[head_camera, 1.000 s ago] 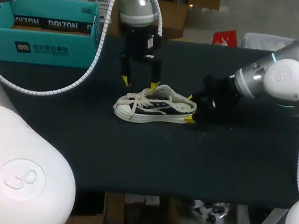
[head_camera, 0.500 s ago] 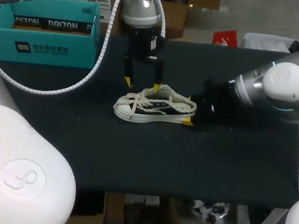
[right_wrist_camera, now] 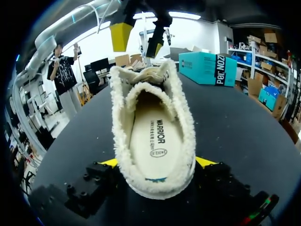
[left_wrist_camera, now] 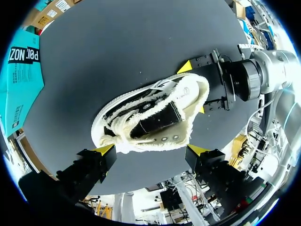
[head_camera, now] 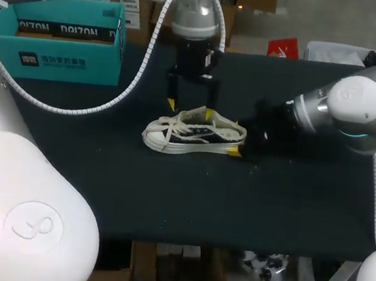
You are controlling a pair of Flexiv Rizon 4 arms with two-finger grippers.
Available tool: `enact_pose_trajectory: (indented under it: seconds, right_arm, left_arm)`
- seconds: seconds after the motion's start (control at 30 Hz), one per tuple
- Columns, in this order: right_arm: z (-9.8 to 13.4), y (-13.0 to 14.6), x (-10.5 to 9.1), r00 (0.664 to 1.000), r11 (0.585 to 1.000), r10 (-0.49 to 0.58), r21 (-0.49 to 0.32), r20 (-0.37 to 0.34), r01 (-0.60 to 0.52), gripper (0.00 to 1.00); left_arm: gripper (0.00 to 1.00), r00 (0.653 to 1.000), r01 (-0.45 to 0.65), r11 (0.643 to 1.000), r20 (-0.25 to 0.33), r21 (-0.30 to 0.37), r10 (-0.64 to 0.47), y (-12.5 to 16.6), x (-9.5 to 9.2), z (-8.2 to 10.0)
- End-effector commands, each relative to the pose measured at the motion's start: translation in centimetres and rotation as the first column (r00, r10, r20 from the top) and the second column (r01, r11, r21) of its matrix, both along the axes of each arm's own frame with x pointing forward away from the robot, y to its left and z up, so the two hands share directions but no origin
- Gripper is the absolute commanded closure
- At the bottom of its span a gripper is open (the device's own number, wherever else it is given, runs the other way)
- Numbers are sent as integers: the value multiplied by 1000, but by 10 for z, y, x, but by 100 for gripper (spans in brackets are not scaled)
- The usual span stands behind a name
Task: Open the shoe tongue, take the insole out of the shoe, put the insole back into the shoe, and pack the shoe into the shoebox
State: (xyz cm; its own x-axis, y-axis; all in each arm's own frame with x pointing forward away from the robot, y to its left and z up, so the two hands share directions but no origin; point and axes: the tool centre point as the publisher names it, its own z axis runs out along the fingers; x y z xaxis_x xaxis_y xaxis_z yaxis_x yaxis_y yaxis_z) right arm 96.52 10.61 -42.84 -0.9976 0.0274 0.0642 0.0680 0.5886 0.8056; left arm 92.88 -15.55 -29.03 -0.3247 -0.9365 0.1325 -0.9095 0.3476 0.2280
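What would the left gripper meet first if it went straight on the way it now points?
The fleece-lined shoe: the left gripper points down at its laced top and stands open along part of the shoe's length. How far above it the gripper hangs is unclear.

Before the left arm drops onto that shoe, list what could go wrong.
1. The left gripper hangs open above the laces; a finger could snag them instead of the tongue.
2. The right gripper holds only the heel of the shoe, so an upward pull may tilt or drag it.
3. The fleece collar crowds the insole, which could catch when lifted.
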Motion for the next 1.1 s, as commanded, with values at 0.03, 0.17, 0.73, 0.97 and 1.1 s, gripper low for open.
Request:
enact_pose_trajectory:
  seconds: [0.03, 0.17, 0.73, 0.97, 1.1]
  right_arm:
    - [-9, 2, 2, 1000, 1000, -16, 6, 5, 16, 100]
    - [-9, 2, 2, 1000, 1000, -16, 6, 5, 16, 100]
    - [-9, 2, 2, 1000, 1000, -16, 6, 5, 16, 100]
    - [-9, 2, 2, 1000, 1000, -16, 6, 5, 16, 100]
    - [-9, 2, 2, 1000, 1000, -16, 6, 5, 16, 100]
  left_arm:
    - [0, 996, -59, 995, 79, 84, 52, -18, -10, -1]
    - [0, 985, -121, 987, 136, 106, 106, -25, -13, -6]
    - [9, 968, -209, 967, 175, 146, 182, -38, 3, -43]
    - [5, 957, -244, 947, 206, 209, 202, -47, 10, -58]
    - [2, 956, -252, 941, 210, 225, 206, -46, 15, -62]
